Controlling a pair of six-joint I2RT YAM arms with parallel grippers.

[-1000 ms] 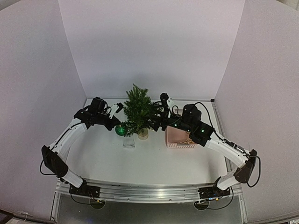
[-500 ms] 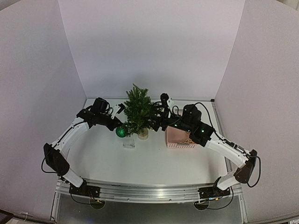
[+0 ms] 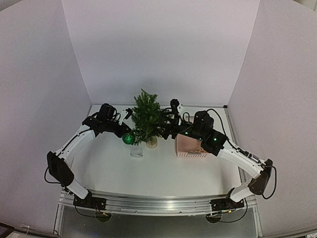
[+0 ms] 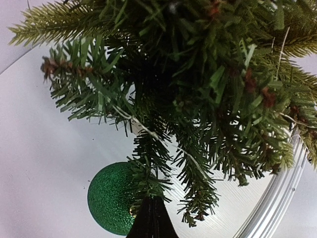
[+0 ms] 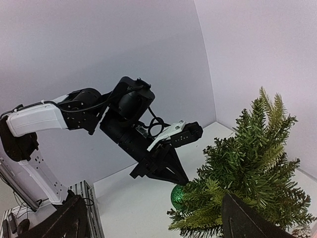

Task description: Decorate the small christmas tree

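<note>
- Standing upright near the middle of the counter (image 3: 163,171), the small christmas tree (image 3: 147,118) is found between the two arms. A clear glass (image 3: 136,150) is just beside its pale base on one side and a pink basket (image 3: 190,147) is near on the other.
- The tree is judged light and top-heavy on that small base, so it could be tipped by a sideways push.
- Its branches are judged soft and springy. They would bend under contact, and little is offered by the needles for a firm hold.
- If the tree must be steadied, a hold is best taken low, at the trunk or base. For decorating, an outer branch tip is the place where a loop can be hooked.
- The green ball (image 4: 111,198) is judged light, hard-shelled and possibly brittle. Its round glittered body would slip, so the cap at its top is the better place to be gripped.
- The left hand (image 5: 182,181) is clenched tight, its fingertips meeting at the ball's cap. The ball hangs below them, against the tree's lower branches.
- A thin pale thread is seen across the needles from the left wrist; whether it is the ball's loop cannot be told.
- The right hand (image 5: 153,208) is spread wide beside the tree, and nothing is held between its fingers. Whether a finger touches the branches cannot be told.
</note>
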